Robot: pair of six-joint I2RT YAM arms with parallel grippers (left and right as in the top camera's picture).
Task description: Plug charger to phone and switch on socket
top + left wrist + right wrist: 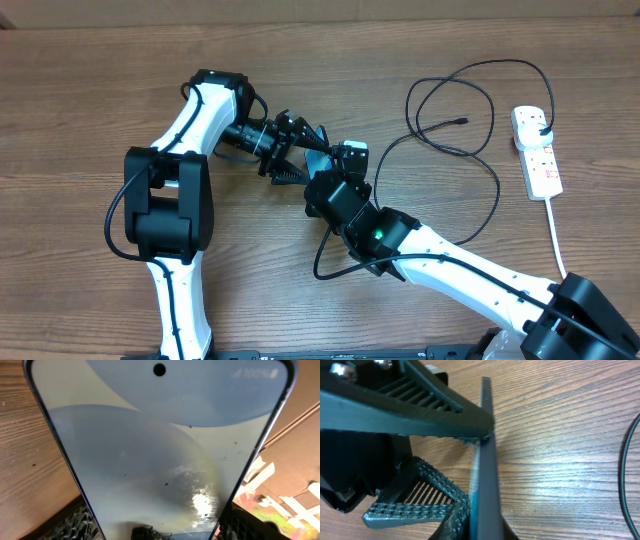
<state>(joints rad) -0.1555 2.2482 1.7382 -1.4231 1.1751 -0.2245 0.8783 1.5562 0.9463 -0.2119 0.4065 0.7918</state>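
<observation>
Edgewise, slim glossy phone (484, 460), ribbed black jaws, grained wooden table (570, 435).

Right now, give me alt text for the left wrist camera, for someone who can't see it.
A phone with a pale blue-grey screen fills the frame, its punch-hole camera at the top, its bottom corners between the open ridged black fingers of the left gripper. Wooden table shows on the left.

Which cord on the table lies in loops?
The thin black charger cable, curling left of the power strip; the thicker white cord runs almost straight from the strip.
</observation>
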